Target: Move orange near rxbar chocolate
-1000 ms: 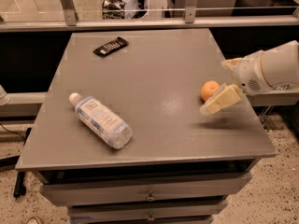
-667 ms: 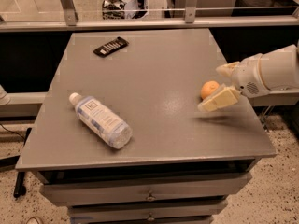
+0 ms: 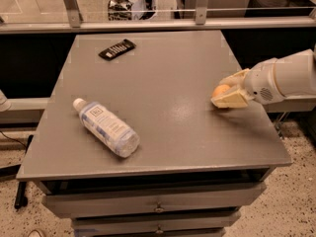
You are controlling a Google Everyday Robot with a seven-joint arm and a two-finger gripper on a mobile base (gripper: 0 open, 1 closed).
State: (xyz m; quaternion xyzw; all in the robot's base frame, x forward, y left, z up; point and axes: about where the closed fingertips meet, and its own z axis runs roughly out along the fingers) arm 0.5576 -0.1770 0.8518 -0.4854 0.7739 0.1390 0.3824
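Note:
The orange (image 3: 220, 89) sits on the right side of the grey table (image 3: 163, 83). My gripper (image 3: 220, 95) comes in from the right on a white arm and is closing around the orange, with one cream finger (image 3: 238, 77) above it and the other below it. The orange rests at table level. The rxbar chocolate (image 3: 117, 49), a flat black wrapper with white marks, lies at the far left of the table, well away from the orange.
A clear plastic water bottle (image 3: 106, 128) with a white cap lies on its side at the front left. A railing and glass run behind the table. Drawers sit below the front edge.
The gripper has shifted slightly left and partly closed around the orange, whose visible part is now smaller. The bottle and the bar have not moved.

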